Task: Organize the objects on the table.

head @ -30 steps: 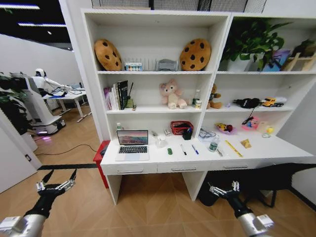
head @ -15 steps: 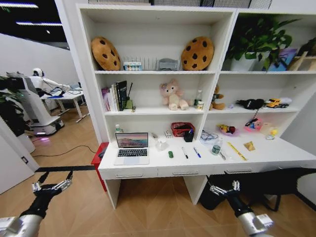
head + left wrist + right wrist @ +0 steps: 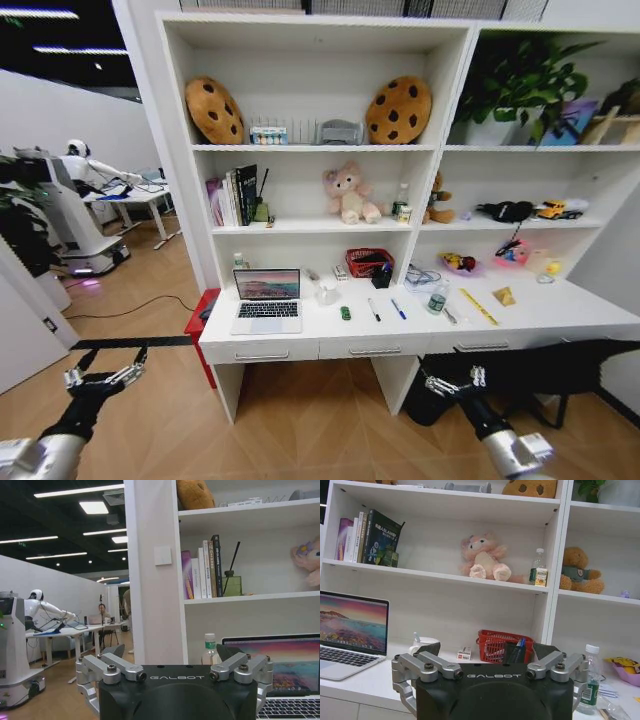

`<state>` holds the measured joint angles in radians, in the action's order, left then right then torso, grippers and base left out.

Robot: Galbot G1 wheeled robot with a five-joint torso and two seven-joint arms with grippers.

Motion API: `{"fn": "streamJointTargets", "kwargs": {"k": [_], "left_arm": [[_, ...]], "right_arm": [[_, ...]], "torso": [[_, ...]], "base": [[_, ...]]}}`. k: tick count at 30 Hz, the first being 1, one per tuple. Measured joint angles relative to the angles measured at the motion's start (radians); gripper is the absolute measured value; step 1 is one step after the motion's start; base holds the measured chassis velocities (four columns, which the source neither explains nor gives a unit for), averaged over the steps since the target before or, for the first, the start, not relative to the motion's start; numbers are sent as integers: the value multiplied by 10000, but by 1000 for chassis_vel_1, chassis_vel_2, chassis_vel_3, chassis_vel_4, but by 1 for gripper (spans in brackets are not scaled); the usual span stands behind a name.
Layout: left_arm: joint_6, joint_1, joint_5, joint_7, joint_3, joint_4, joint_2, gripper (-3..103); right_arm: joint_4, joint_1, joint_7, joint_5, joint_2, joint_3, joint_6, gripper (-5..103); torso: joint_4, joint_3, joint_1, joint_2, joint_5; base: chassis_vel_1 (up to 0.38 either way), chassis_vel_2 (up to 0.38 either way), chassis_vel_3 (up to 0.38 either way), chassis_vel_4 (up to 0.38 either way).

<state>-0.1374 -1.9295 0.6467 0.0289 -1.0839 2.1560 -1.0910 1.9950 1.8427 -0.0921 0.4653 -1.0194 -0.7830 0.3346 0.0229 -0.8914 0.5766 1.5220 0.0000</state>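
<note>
The long white table (image 3: 560, 318) stands ahead of me, joined to tall shelving. An open silver laptop (image 3: 267, 297) sits at its left end. To the right of it lie a tiny green toy car (image 3: 345, 313), a black pen (image 3: 373, 309) and a blue pen (image 3: 398, 309). A clear green-labelled bottle (image 3: 436, 298) stands upright beyond them. My left gripper (image 3: 103, 372) hangs open, low in front of the table's left end. My right gripper (image 3: 455, 382) is open below the drawer fronts. The left wrist view shows the laptop (image 3: 285, 675). The right wrist view shows the laptop (image 3: 350, 630) and the bottle (image 3: 590, 680).
A red basket (image 3: 367, 261), a white cup (image 3: 326, 291) and a yellow ruler (image 3: 478, 305) also sit on the table. A red box (image 3: 200, 322) stands by its left leg, and a black chair stands at its right part. Another robot (image 3: 60, 215) stands far left.
The whole head view shifted a little a second ago, so the camera moved. My left gripper sits about as high in the picture as before. Nothing on the table has moved.
</note>
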Motion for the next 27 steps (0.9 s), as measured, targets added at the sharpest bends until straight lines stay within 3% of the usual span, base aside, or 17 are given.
{"fn": "streamJointTargets", "kwargs": {"k": [27], "left_arm": [[54, -66, -37, -22, -11, 55, -72, 100]], "right_arm": [[-50, -34, 29, 54, -49, 14, 21, 100]], "torso": [[0, -1, 2, -1, 0]], "base": [[-80, 85, 84, -87]]}}
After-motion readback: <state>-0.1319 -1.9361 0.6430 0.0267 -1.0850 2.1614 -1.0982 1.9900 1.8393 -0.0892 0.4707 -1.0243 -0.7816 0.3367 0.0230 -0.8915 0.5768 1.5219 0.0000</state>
